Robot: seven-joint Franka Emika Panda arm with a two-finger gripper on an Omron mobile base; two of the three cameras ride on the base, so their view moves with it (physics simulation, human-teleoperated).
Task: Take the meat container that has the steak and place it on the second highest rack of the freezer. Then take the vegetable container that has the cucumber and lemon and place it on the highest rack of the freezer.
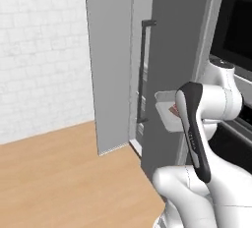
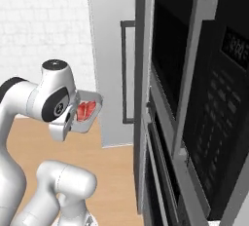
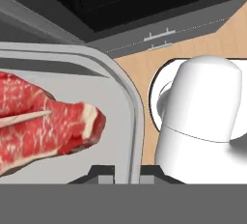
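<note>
While the hand pinches the rim of the stiff, light tray, its loose steak could slide if tilted.

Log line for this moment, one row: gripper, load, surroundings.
gripper: shut on meat container rim | meat container: held off the floor, steak inside | freezer door: open ahead | placement: not yet done

We note a glossy white arm of rounded, bulbous segments, with a long dark grey band carrying faint small light markings down one link, a dark round joint cap ringed in white, and a black collar near the shoulder.
</note>
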